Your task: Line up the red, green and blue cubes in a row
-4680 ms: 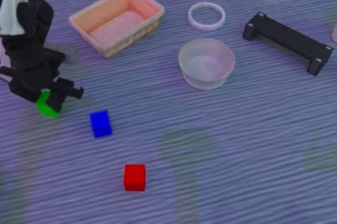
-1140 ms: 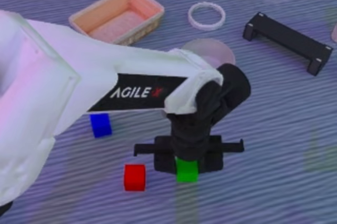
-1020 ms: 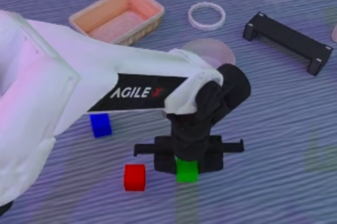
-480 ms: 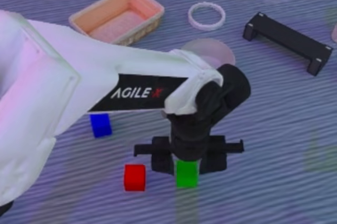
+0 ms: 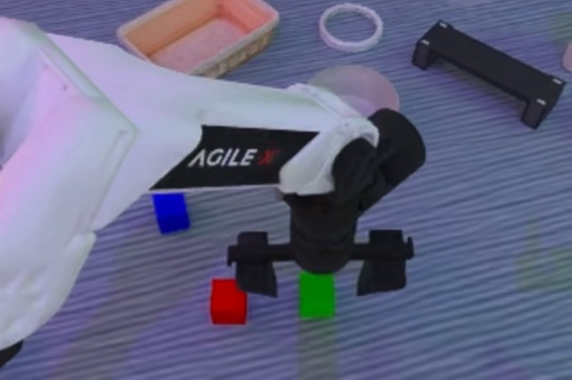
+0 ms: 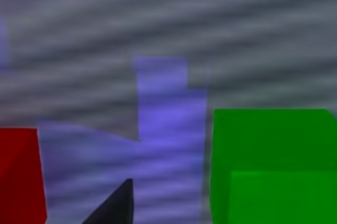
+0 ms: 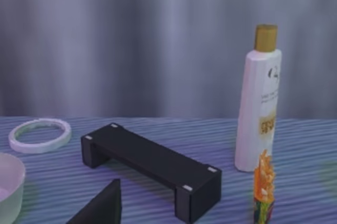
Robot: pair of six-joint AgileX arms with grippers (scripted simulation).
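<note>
The left claw (image 5: 319,274) stands open astride the green cube (image 5: 315,295), which rests beside the red cube (image 5: 228,301).

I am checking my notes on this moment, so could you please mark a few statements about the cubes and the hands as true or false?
1. The left hand is open over the green cube. True.
2. The green cube sits right of the red cube, with a gap between. True.
3. The blue cube lies inside the basket. False: it is on the table, nearer than the basket.
4. The red cube is stacked on the green one. False: both rest on the table.
</note>
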